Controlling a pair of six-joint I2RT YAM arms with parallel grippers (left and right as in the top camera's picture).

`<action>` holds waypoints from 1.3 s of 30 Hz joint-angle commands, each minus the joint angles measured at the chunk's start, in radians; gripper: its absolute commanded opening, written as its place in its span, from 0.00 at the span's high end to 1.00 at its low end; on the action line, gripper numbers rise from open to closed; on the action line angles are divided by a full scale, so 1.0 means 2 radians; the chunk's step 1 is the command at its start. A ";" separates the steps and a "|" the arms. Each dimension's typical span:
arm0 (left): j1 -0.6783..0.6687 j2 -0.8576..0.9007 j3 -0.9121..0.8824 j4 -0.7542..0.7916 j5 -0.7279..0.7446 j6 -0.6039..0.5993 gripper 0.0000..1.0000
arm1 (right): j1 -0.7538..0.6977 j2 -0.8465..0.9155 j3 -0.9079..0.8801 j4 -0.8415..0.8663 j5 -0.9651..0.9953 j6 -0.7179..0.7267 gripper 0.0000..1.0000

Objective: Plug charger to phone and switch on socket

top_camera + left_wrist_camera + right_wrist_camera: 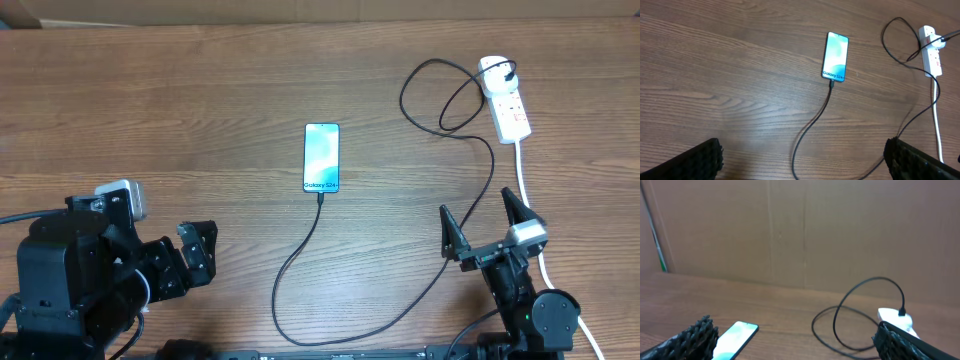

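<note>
While charger [831, 88] joins phone [321, 157] and socket [508, 105], left end effector [802, 147] and right end effector [475, 205] gape empty, its slack between them.

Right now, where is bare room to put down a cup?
The wide patch left of the phone, beyond the left claw, is bare. Crowded: the right side, with the charger cable loops, the socket and its white cord.

The phone [835, 56] lies flat on the table [715, 75], screen up. A black cable [812, 122] sits in its near short edge, curves near, then goes right and far to the white socket [932, 57]. The left hand [802, 152] is spread wide, holding nothing.
</note>
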 commanded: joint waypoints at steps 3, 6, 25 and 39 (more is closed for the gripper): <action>-0.001 0.002 0.000 0.000 -0.005 -0.003 0.00 | 0.003 -0.006 -0.024 0.038 -0.007 -0.019 0.00; -0.001 0.002 0.000 -0.001 -0.005 -0.003 0.00 | 0.005 -0.006 -0.033 0.055 -0.006 -0.019 0.00; -0.001 0.002 0.000 -0.002 -0.005 -0.003 0.00 | 0.006 -0.006 -0.054 -0.003 0.016 -0.017 0.00; -0.001 0.002 0.000 -0.002 -0.005 -0.003 0.00 | 0.006 -0.006 -0.054 -0.018 0.104 0.020 0.00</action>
